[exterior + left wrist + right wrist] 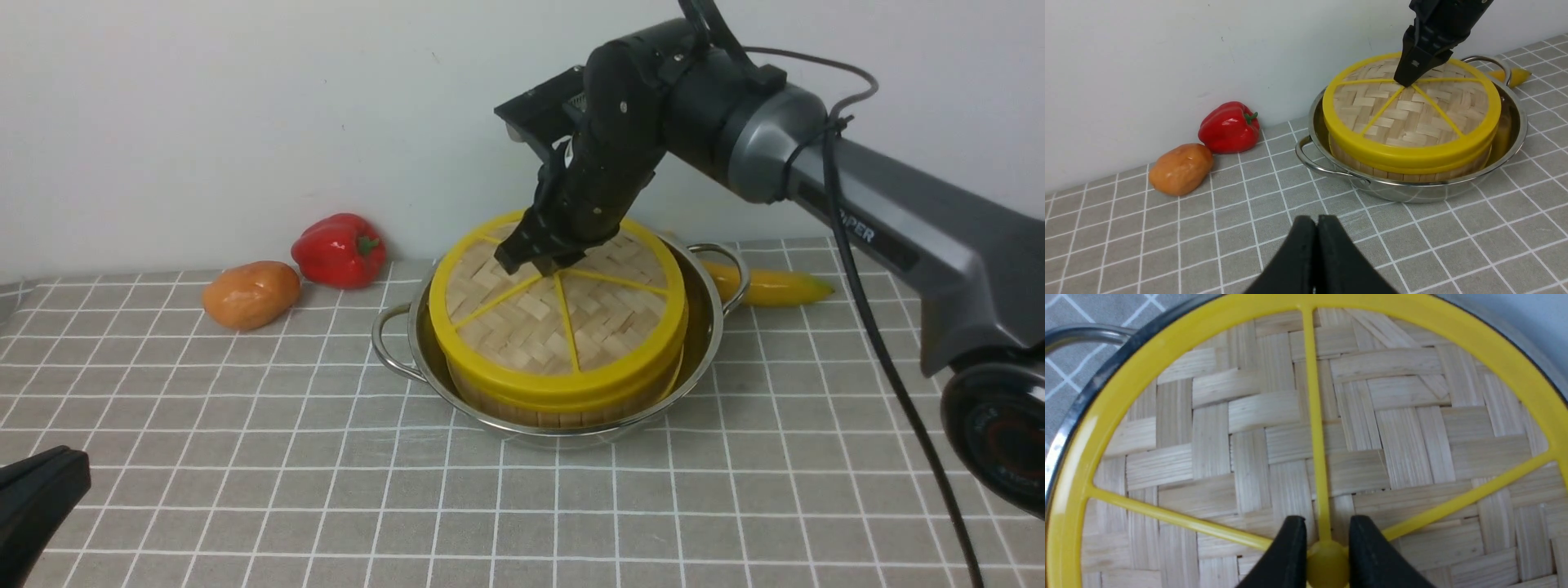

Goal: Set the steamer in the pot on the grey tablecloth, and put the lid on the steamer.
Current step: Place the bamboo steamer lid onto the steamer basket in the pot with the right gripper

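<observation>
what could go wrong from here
1. The right end effector is clamped on the knob of the lid. If it rises before opening, it could pull the lid back off the steamer.
2. The steamer sits off-centre, with a gap to the pot wall on one side. A sideways tug on release might slide steamer and lid.
</observation>
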Available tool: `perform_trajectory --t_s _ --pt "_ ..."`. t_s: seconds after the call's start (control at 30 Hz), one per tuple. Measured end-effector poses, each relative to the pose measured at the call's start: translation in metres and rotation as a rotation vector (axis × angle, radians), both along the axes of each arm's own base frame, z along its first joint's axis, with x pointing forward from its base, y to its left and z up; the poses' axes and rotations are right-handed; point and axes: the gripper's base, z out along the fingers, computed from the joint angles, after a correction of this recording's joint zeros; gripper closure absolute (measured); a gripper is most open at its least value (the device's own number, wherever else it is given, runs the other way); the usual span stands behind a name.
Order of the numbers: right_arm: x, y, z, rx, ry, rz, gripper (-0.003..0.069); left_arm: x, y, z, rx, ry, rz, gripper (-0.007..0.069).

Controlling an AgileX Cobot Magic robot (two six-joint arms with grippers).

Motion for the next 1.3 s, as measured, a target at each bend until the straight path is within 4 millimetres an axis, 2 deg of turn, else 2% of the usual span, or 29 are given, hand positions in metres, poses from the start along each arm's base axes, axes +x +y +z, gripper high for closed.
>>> perform_trajectory --t_s 0.97,1.3 --pt "0.0008 -0.0025 -0.0005 -0.032 -0.010 -0.001 0.0513 -0.0008 0.0006 -0.0027 0.010 0.030 0.003 0.0623" --pt "0.0045 -0.0001 -0.0074 -0.024 -0.021 -0.001 0.0513 -0.0009 0.0006 -0.0028 0.010 0.031 0.004 0.0623"
